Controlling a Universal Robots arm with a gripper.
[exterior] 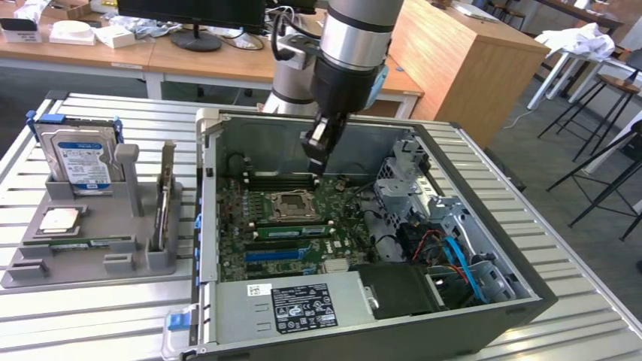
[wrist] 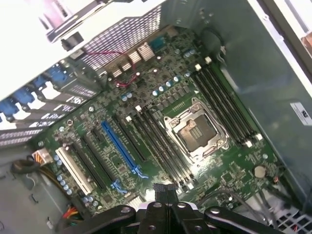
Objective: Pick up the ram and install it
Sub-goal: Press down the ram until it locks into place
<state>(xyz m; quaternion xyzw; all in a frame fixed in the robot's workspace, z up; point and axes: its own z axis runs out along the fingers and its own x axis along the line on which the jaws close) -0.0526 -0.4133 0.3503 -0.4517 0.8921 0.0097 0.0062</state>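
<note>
**Bench** [exterior: 101, 316]: 1, slatted metal; carries everything listed below.

**Case** [exterior: 373, 143]: 1, lying open, filling the bench from its middle to the edge at the exterior view's right.

**Arm** [exterior: 351, 45]: 1, reaching down over the case's far side.

**Board** [exterior: 236, 226]: 1, green, flat in the case. It has 1 open socket [exterior: 291, 203], 1 blue slot [exterior: 273, 254] and dark slot banks on both sides of the socket.

**Holder** [exterior: 90, 265]: 1, grey, by the bench edge at the exterior view's left, beside the case.

**Drive** [exterior: 83, 162]: 1, upright at the holder's far end.

**Ram** [exterior: 161, 207]: 1 stick, green, lying along the holder's near edge, well apart from the pincer.

**Pincer** [exterior: 318, 174]: 1, fingers closed together and holding nothing. It hangs above the board's far slots, clear of them.

**Chip** [exterior: 60, 220]: 1, silver and square, flat in the holder.

**Card**: 1, upright in the holder's slot nearest the case.
</note>
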